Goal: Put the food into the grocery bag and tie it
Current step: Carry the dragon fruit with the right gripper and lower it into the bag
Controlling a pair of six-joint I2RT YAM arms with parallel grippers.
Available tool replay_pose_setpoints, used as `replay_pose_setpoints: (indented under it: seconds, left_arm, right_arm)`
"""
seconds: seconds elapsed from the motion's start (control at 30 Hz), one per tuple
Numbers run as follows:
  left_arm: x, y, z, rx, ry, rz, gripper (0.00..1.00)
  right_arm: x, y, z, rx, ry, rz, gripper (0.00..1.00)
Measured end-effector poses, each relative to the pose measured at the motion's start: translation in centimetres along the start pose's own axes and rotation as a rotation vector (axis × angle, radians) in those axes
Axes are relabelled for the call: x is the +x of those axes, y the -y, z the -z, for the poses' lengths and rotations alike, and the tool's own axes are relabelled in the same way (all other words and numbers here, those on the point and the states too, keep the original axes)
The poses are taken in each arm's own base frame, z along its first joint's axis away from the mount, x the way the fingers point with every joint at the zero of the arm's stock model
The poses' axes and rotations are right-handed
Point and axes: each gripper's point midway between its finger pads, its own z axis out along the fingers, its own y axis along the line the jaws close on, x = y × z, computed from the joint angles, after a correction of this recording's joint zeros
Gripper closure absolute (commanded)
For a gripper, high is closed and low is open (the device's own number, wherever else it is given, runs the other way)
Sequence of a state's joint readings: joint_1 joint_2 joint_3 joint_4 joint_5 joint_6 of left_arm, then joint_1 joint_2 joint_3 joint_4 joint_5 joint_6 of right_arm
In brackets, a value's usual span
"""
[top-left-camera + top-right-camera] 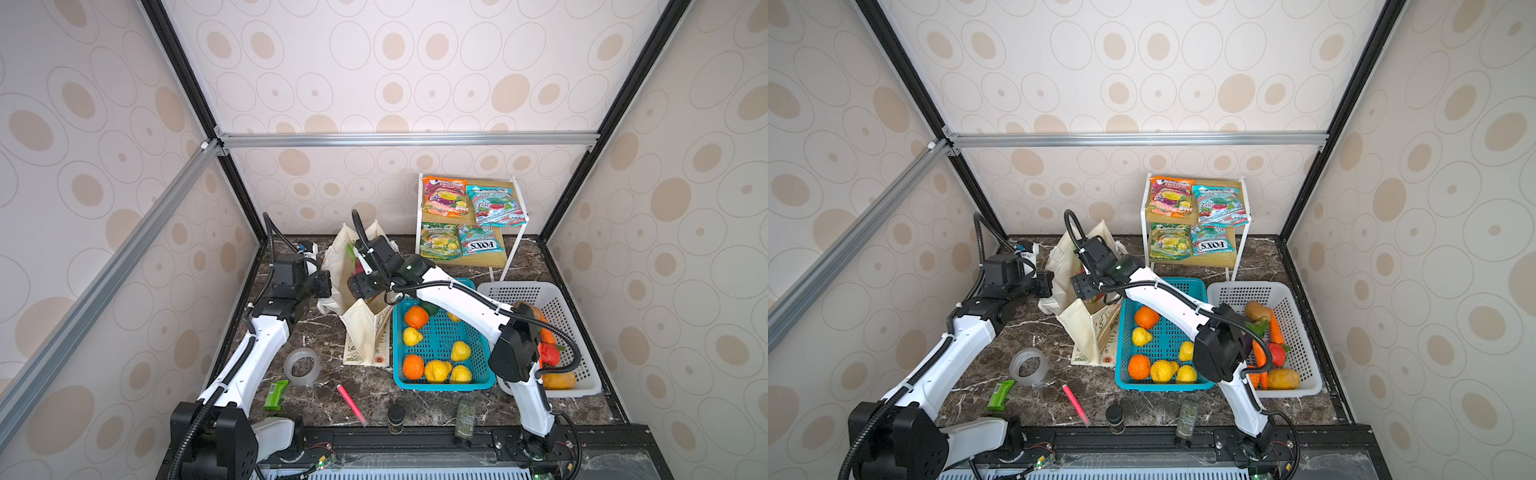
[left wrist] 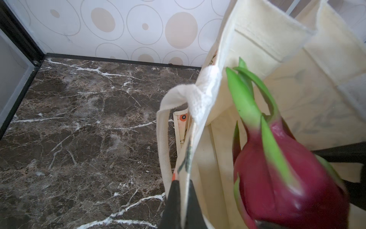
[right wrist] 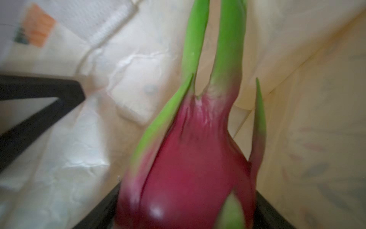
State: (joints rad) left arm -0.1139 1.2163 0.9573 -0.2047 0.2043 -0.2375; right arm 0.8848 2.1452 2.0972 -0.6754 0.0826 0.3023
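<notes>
Tape roll [image 1: 302, 366], green bar [image 1: 276, 395] and pink pen [image 1: 351, 404] lie on marble table [image 1: 316, 330].

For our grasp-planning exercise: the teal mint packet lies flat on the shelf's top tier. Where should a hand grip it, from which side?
Pinch the teal mint packet at its near right corner, coming from the front of the shelf: it lies flat, but that corner seems to overhang the edge.

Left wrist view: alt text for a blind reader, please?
A pink dragon fruit with green tips hovers in the open mouth of a cream canvas tote. The left gripper pinches its rim above a dark marble table.
</notes>
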Motion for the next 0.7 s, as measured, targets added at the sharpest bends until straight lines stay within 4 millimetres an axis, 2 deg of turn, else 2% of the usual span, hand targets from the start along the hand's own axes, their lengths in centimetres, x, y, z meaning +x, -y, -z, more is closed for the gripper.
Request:
replay_pose_setpoints:
  seconds: [0.1,0.2,0.37,0.5,0.7]
  left_arm:
    - [0.0,-0.2,0.2,-0.016,0.002,0.000,1.00]
    - [0.2,-0.3,0.3,-0.022,-0.003,0.000,1.00]
    - [0.3,-0.8,0.3,-0.051,-0.003,0.000,1.00]
    - [0.3,-1.0,0.4,-0.062,-0.002,0.000,1.00]
    - [0.1,-1.2,0.6,-0.076,0.006,-0.001,1.00]
  right_arm:
    - [1.6,0.6,-2.5,0.025,-0.045,-0.008,0.31]
    - [4.2,1.4,-5.6,0.060,-0.114,-0.012,0.31]
    - [7.4,2.1,-9.0,0.092,-0.197,-0.014,0.28]
    - [8.0,2.0,-10.4,0.095,-0.221,-0.026,0.20]
    - [7.3,1.7,-10.1,0.092,-0.222,-0.031,0.06]
